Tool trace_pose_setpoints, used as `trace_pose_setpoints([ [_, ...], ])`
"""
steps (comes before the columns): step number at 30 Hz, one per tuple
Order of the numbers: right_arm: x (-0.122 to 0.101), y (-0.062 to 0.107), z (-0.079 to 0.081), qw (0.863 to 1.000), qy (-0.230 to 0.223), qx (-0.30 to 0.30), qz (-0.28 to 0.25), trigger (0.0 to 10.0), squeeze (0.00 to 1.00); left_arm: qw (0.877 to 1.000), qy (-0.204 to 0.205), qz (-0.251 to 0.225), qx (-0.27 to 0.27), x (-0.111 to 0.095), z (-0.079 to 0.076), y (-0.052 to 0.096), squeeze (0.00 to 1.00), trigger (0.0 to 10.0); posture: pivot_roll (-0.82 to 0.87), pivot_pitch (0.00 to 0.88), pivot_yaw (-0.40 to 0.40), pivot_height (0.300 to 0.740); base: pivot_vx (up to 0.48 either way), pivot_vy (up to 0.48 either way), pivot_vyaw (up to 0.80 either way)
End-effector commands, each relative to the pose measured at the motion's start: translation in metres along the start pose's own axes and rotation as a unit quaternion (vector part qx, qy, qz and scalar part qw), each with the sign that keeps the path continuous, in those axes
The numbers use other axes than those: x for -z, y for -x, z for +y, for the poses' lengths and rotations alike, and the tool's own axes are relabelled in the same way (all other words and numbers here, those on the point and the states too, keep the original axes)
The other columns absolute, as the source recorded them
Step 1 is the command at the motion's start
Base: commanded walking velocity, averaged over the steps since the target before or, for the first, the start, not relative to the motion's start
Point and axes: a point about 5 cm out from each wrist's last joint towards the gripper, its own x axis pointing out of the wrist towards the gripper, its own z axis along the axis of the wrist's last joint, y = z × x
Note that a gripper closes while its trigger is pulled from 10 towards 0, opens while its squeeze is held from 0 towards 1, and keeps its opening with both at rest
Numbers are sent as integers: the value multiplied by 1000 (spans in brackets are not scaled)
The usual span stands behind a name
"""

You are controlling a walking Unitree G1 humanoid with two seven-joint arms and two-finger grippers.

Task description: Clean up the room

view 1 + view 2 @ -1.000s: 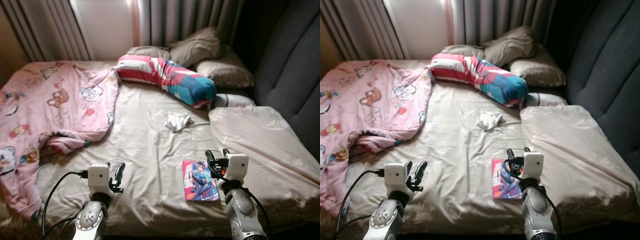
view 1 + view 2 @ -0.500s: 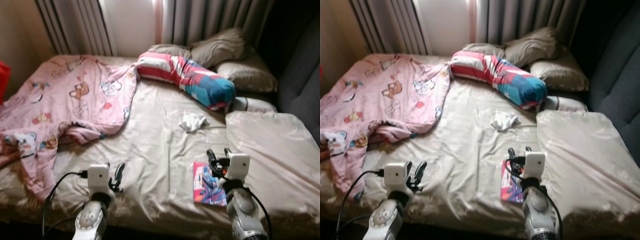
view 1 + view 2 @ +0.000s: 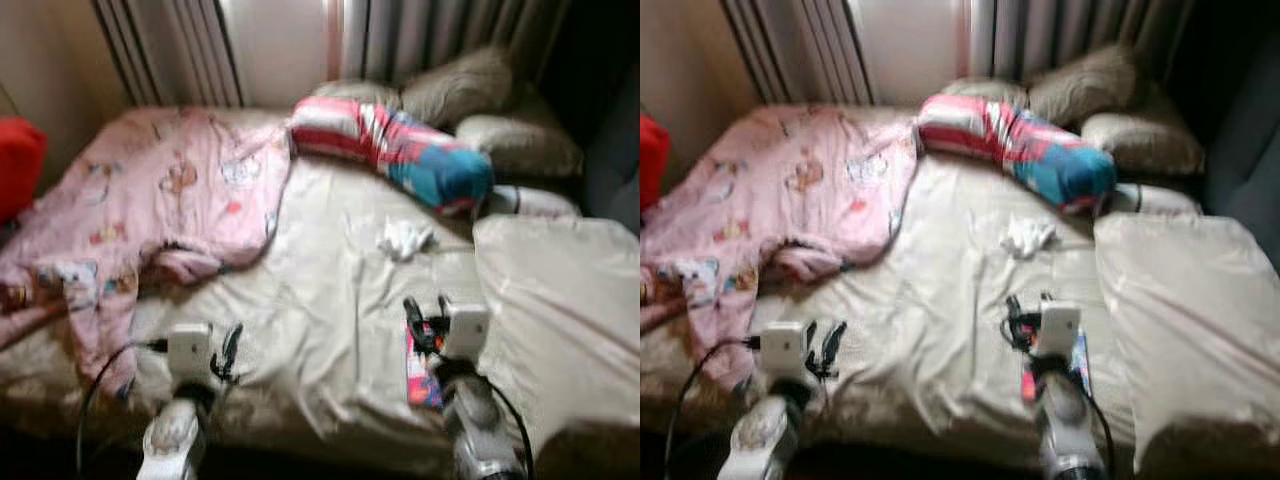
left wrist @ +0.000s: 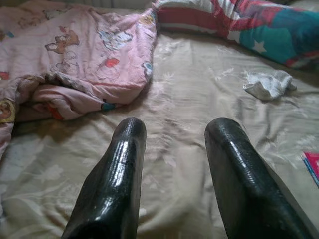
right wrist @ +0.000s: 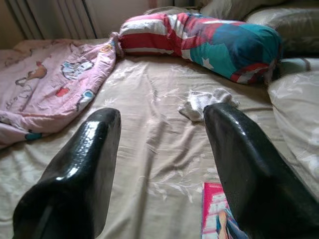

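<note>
A rumpled pink cartoon-print blanket (image 3: 170,190) covers the left half of the beige bed (image 3: 320,290). Near the bed's middle lies a small white cloth (image 3: 403,238), which the wrist views show as well (image 4: 269,83) (image 5: 207,102). A pink comic book (image 3: 420,378) rests on the sheet near the front edge, partly behind my right arm. High above the bed hangs my right gripper (image 3: 421,316), open and empty (image 5: 164,117). My left gripper (image 3: 229,348) is open too, over bare sheet near the front edge (image 4: 174,132).
A red, white and blue striped bolster (image 3: 400,150) and brown pillows (image 3: 470,90) lie at the head of the bed. A folded beige duvet (image 3: 560,300) covers the right side. A red object (image 3: 20,165) stands beyond the bed's left side. Curtains hang behind.
The whole picture has slid right and gone blurry, so the camera has moved; the red object has come into view at left. Both grippers stay open but have moved and turned a little.
</note>
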Motion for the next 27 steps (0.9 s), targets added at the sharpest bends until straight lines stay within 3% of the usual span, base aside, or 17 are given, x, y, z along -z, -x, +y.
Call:
trace_pose_setpoints([
  [1, 1, 1, -1, 1000, -1, 6, 4, 10000, 0, 1000, 1, 11, -4, 4, 4, 4, 0, 10000, 11, 196, 23, 740, 0, 352, 0],
  [20, 4, 0, -1, 1000, -17, 19, 17, 10000, 0, 1000, 0, 14, -3, 4, 4, 4, 0, 10000, 10, 194, 23, 740, 0, 480, 0],
  [27, 3, 0, 1, 1000, -16, 16, 14, 10000, 0, 1000, -1, 13, -5, 4, 5, 3, 0, 10000, 10, 191, 23, 740, 0, 480, -410],
])
